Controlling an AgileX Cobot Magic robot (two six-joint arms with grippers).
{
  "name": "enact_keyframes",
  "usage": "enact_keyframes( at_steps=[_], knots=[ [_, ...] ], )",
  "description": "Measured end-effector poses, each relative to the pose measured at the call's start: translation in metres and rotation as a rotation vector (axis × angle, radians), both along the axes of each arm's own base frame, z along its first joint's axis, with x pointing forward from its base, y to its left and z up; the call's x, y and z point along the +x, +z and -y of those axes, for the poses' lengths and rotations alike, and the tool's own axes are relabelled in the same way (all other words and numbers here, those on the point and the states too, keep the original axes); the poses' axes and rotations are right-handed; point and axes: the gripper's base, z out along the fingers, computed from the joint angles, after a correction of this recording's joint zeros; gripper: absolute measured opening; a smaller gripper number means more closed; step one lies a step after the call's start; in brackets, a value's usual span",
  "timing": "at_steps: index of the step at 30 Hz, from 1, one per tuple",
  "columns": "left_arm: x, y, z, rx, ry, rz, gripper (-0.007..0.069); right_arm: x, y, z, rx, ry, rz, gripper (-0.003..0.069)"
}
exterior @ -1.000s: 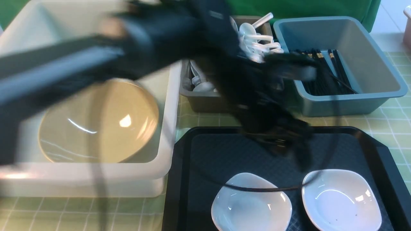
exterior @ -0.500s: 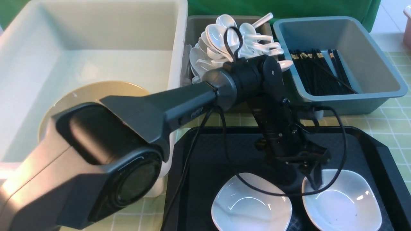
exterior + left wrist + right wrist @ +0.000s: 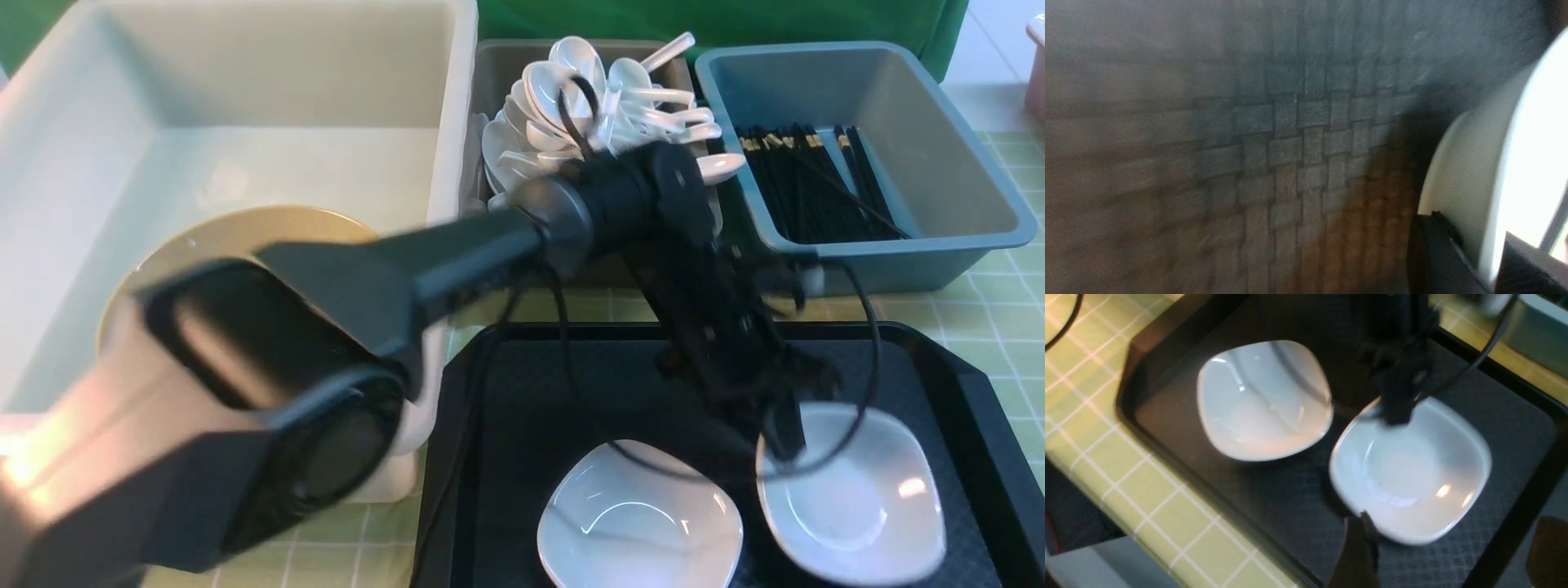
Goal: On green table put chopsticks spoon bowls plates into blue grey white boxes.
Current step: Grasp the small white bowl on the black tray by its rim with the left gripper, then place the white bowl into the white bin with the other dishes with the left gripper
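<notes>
While my left hand (image 3: 782,445) is clamped on the rim of the small glossy white rounded-square plate (image 3: 865,506) by the right edge of the black textured tray (image 3: 571,384), the translucent white tub (image 3: 245,106) lies beyond its left edge.

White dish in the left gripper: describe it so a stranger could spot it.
Find the black tray on the green table. Of its two white dishes, take the right-hand dish, not the left-hand dish. Only it has the left gripper clamped on its rim.
</notes>
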Motion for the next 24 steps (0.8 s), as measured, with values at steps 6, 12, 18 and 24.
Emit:
enact_keyframes(
  at_steps=[6,12,18,24],
  knots=[
    [0.016,0.113,-0.064,-0.071,0.181,0.183,0.0015,-0.001,0.015,-0.008,-0.006,0.112,0.040,0.0469],
    [0.008,0.194,-0.161,-0.063,0.381,0.353,0.0015,0.017,0.056,-0.017,-0.001,0.172,0.116,0.0216],
    [-0.035,0.199,-0.292,0.007,0.690,0.300,0.0015,0.054,0.090,-0.047,0.166,0.347,0.151,0.0027],
    [-0.075,0.168,-0.383,-0.008,1.001,0.186,0.0015,0.089,0.100,-0.078,0.193,0.471,0.137,0.0024]
  ],
)
